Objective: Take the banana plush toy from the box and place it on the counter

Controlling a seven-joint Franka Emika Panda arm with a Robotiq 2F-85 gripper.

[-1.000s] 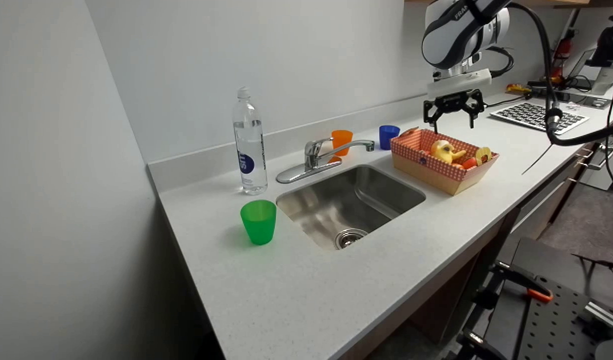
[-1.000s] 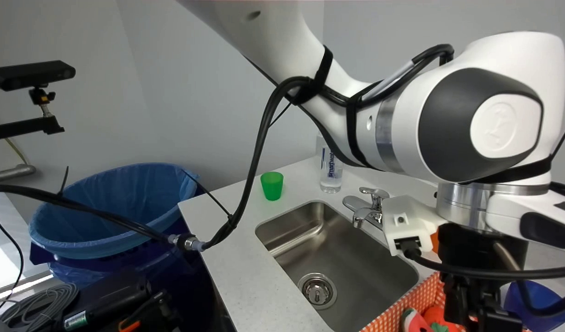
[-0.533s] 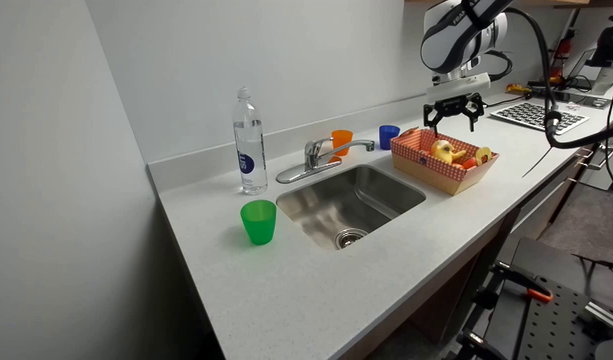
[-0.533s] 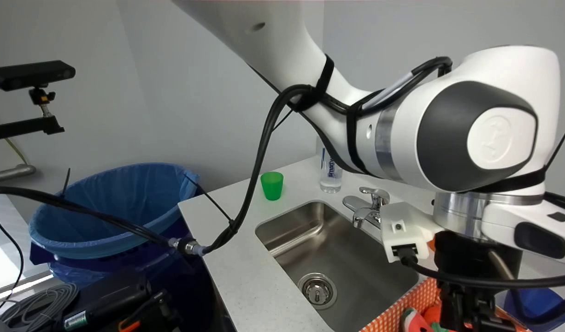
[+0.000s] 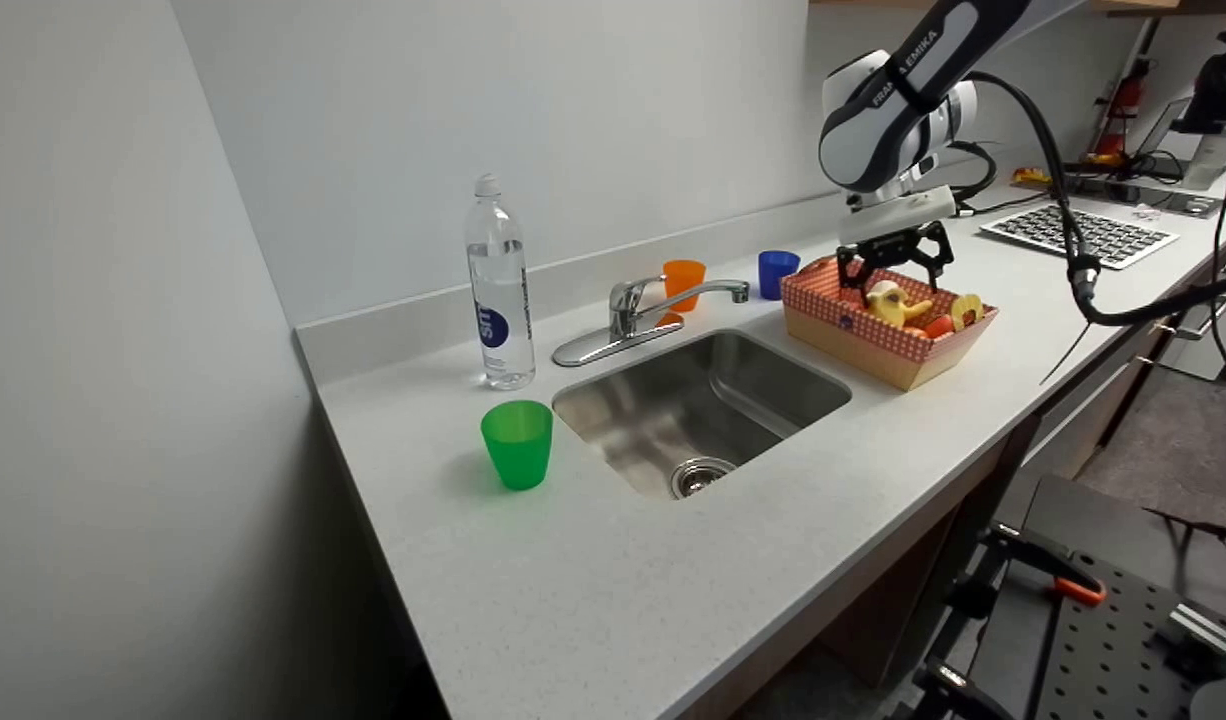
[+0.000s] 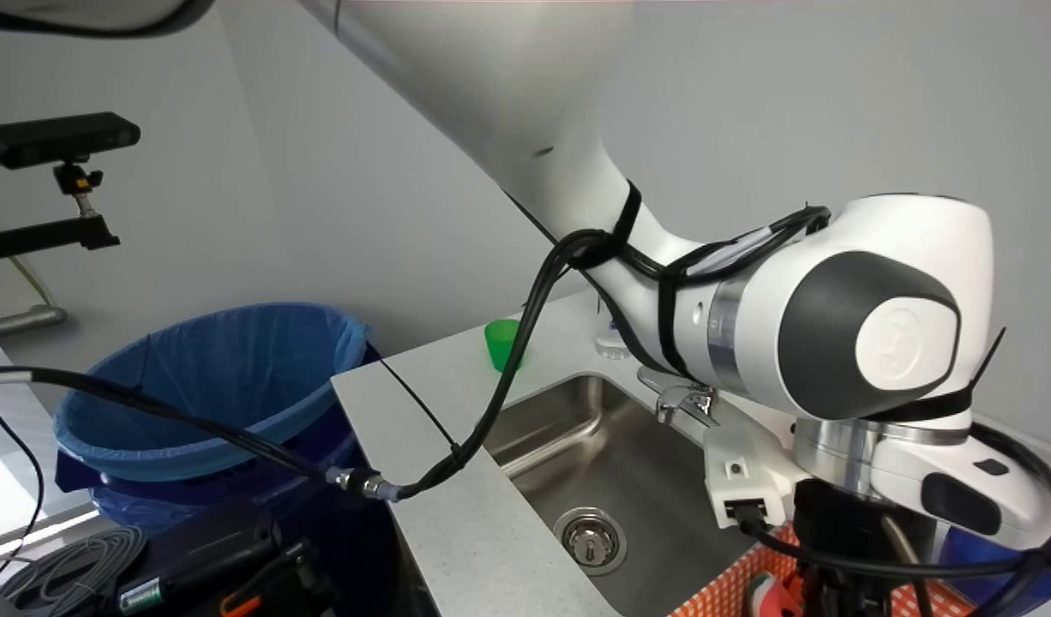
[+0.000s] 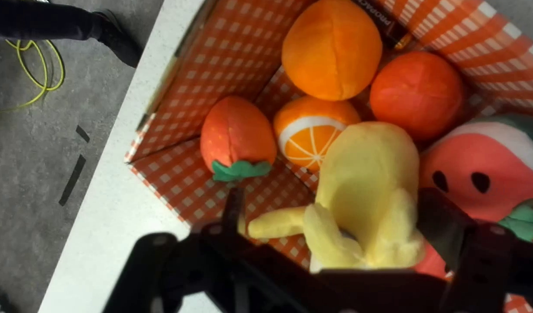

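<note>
Claw [image 5: 898, 293] lowered, banana toy [image 7: 371, 169] beneath, between fingertips [image 7: 440, 219]

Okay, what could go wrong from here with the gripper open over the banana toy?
If the gripper closes, the finger beside the watermelon toy might catch that too. The banana toy has a peel flap jutting toward the other finger, which may fold it and weaken the hold.

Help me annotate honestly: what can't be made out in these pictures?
Banana plush toy: one end, behind the hand in the wrist view.
Contact between them: unclear; the fingers are dark, blurred there.
Dark lettered item: its kind, cut off by that view's top edge.
Leg and shoe: rest of the person, beyond that view's edges.
Blue-lined bin: its bottom, behind its near rim in an exterior view.
</note>
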